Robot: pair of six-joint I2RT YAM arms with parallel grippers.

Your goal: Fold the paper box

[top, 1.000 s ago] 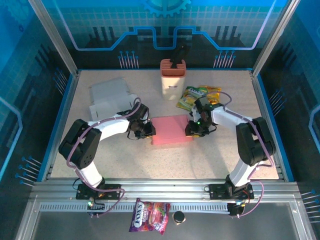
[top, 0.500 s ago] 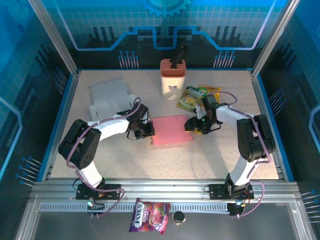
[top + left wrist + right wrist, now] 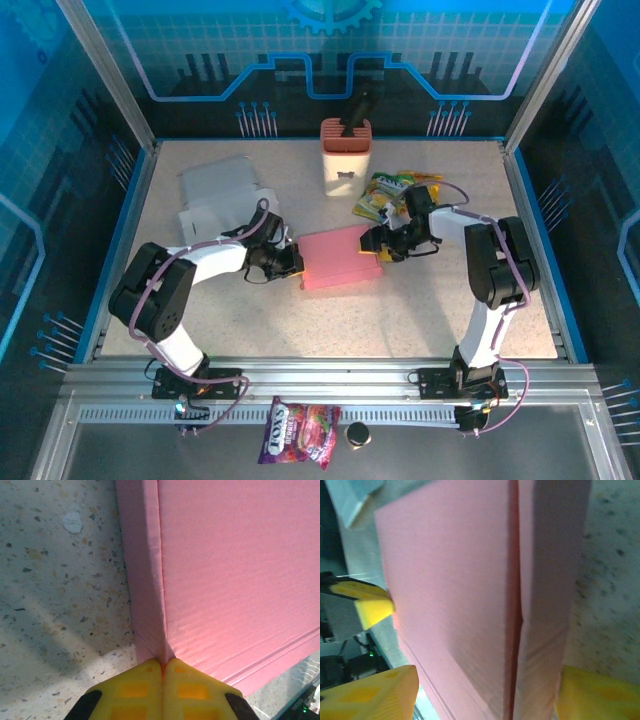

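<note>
One flat pink box (image 3: 342,258), left hand (image 3: 162,664) closed at corner, right hand (image 3: 377,243) wide.

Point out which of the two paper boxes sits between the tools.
The pink box, mid-table, with the left tool at its left edge and the right tool at its right; the white box lies apart, back left.

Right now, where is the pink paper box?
In the top view the pink paper box lies mid-table, between the left gripper and the right gripper.
</note>
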